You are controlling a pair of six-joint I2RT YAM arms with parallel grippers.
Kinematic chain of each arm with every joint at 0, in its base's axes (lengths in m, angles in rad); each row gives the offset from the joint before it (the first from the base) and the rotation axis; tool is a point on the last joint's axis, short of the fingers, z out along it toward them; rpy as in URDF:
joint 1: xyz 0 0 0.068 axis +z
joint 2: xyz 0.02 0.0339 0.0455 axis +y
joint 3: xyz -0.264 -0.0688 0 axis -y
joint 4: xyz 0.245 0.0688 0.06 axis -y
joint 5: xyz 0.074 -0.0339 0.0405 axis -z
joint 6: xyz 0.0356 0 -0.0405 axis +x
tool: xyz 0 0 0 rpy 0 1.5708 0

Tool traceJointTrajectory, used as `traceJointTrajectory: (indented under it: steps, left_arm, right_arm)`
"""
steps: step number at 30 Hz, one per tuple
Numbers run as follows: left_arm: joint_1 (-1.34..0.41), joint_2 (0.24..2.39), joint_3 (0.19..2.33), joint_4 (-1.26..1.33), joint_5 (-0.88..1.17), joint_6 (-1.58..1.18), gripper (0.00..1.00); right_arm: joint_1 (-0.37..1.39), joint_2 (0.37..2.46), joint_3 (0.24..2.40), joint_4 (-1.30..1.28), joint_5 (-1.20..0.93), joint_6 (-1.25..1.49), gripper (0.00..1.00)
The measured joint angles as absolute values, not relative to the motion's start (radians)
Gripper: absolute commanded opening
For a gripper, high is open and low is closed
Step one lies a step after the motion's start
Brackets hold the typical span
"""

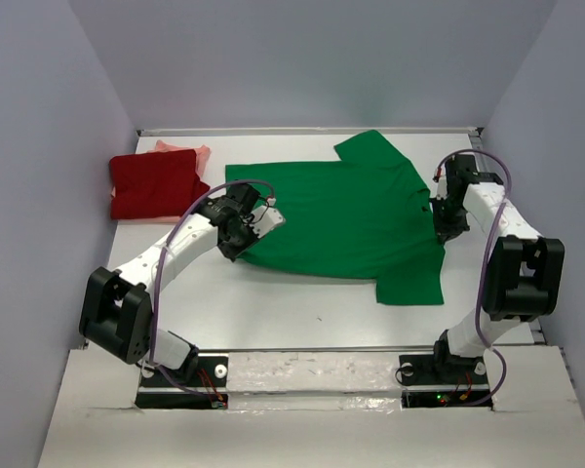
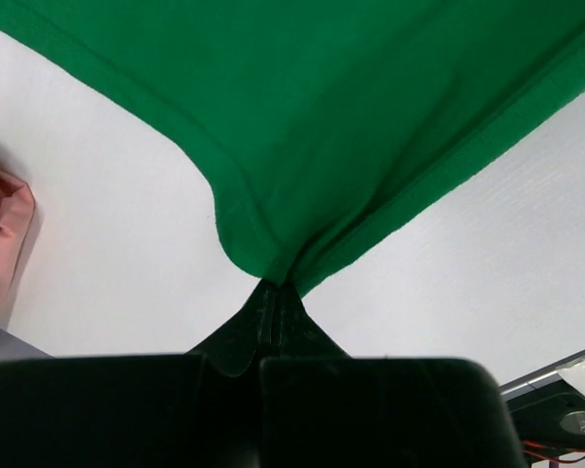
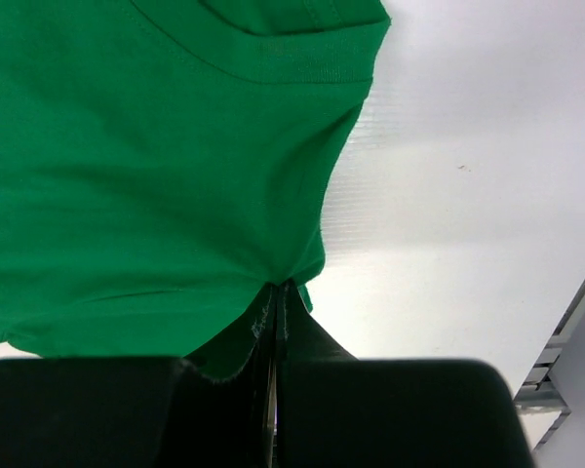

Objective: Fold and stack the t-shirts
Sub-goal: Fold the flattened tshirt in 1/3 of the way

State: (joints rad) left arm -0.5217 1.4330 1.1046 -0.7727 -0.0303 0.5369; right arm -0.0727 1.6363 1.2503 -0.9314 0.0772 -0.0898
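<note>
A bright green t-shirt (image 1: 346, 214) lies spread across the middle of the white table. My left gripper (image 1: 236, 244) is shut on its near-left hem corner, and the green cloth (image 2: 302, 127) fans out from the pinched fingertips in the left wrist view. At the shirt's right edge my right gripper (image 1: 441, 229) is shut on the cloth (image 3: 156, 166) just below the collar band. A dark red t-shirt (image 1: 154, 185) sits folded at the back left, on top of a pale salmon-pink t-shirt (image 1: 185, 150) whose edge shows behind it.
Grey walls close in the table (image 1: 273, 302) on the left, back and right. The arm bases (image 1: 312, 375) stand on a rail at the near edge. A strip of the red and pink shirts (image 2: 0, 244) shows at the left wrist view's left edge.
</note>
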Motion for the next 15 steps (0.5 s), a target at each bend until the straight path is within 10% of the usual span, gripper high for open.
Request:
traceJointTrajectory:
  steps: [15]
  left_arm:
    - [-0.522,1.433,1.120,-0.727,-0.131,0.513,0.00]
  right_arm:
    - [-0.073,1.696,1.447,-0.979,0.062,-0.104,0.00]
